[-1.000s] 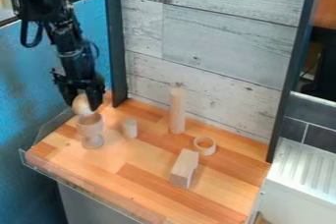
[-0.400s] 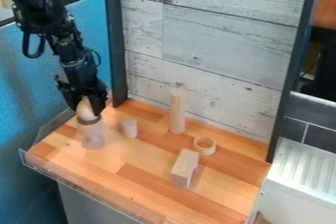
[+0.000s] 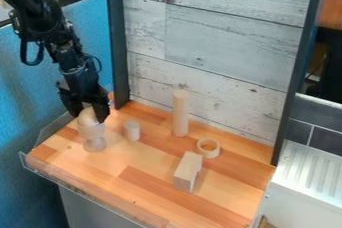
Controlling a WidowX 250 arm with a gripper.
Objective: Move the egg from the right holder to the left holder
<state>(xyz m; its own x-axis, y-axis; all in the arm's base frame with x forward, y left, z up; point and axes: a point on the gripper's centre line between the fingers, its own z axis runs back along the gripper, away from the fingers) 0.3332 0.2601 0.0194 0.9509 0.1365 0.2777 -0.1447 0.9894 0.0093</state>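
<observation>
The egg (image 3: 87, 116) sits in the bowl of the left holder (image 3: 92, 132), near the back left corner of the wooden board (image 3: 143, 172). Its long axis stands close to upright, in line with the holder's stem, the lower part down inside the bowl and the upper part rising above the rim. Its top lies under the gripper (image 3: 88, 118), so which end is the narrower cannot be told. The gripper comes down from the upper left and hangs over the holder, right at the egg, tilted a little, with its lower end to the right of its wrist. Whether it grips the egg or has let go cannot be told from this angle. The holder itself stands upright on its round foot. Just to its right, apart from it, a short pale cylinder (image 3: 132, 130) stands on end. Farther right and toward the back, a tall wooden cylinder (image 3: 180, 113) stands upright in front of the whitewashed plank wall (image 3: 220, 47). A wooden ring (image 3: 215, 152) lies to the right of the tall cylinder and nearer the camera, its opening facing up. In front of the ring, a notched wooden block (image 3: 186, 173) lies with its long axis running from front to back.
</observation>
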